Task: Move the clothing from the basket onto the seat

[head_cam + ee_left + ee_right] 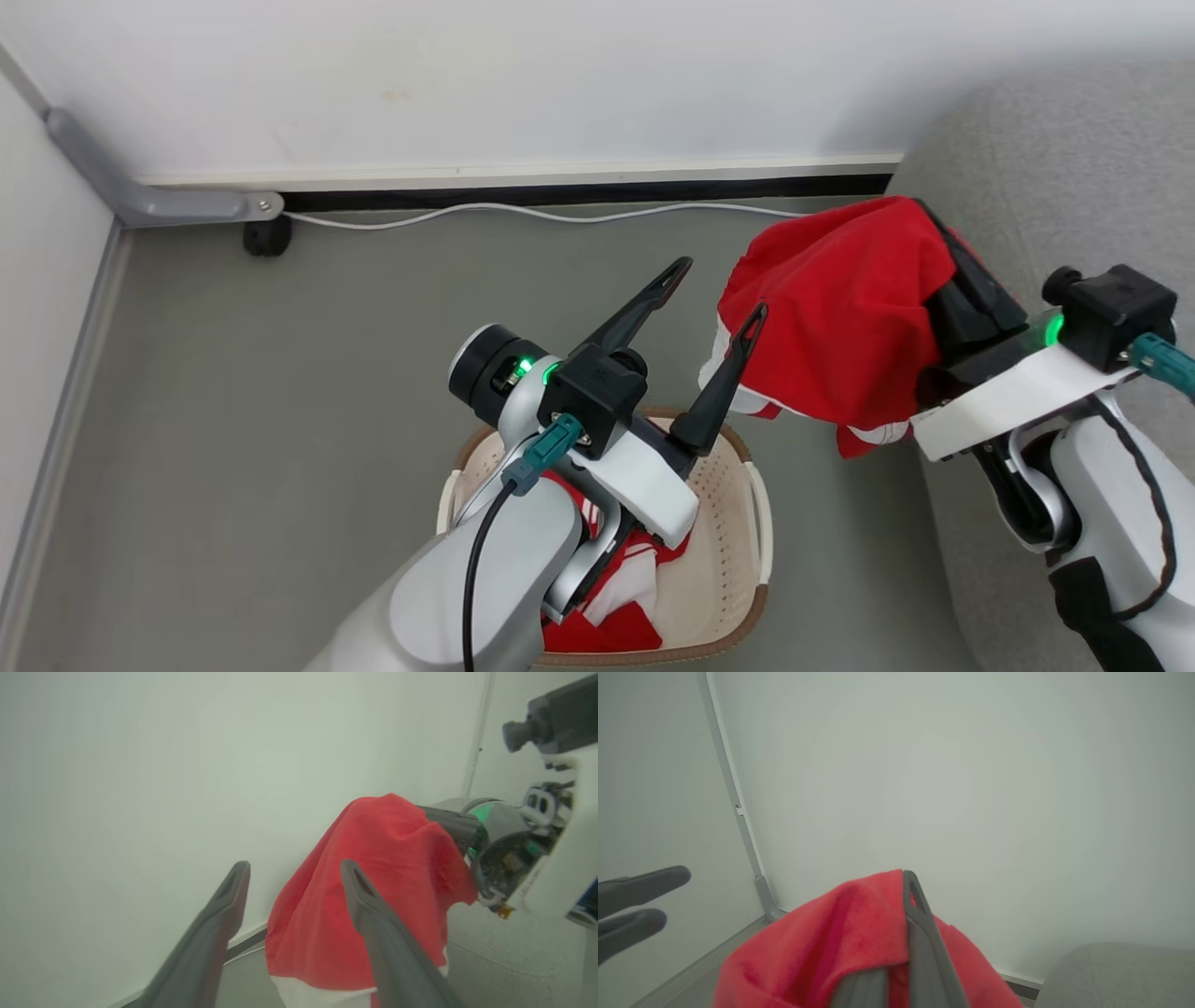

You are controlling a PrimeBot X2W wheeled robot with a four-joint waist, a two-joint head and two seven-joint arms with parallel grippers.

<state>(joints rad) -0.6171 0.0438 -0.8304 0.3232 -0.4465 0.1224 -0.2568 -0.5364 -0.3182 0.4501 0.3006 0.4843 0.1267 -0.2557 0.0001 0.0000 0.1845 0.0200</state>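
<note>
Grey floor (233, 420) against a white wall (560, 84); white cable (523, 213) along the skirting.

1. Basket (724, 551): cream, perforated, standing on the floor at lower centre of the head view. Contents: one basket garment (611, 637), red and white, bunched at the near end and partly hidden by the left forearm.

2. Held garment (840, 308): red with white trim, draped over the right claw (909, 882), whose fingers are pressed together on a fold of it. It hangs down, white hem lowest, between basket and seat.

3. Seat (1055, 168): grey upholstery at the right of the head view.

4. Left claw (717, 291): fingers wide apart, holding nothing. It is raised above the basket, tips just beside the held garment.

Governing relation: the seat lies to the right of the held garment, on the right arm's side, so that arm is the nearer. Judged next move: carry the cloth rightward until it hangs over the cushion, then let go. The basket garment lies below the left claw, so the left arm is nearer to it.
</note>
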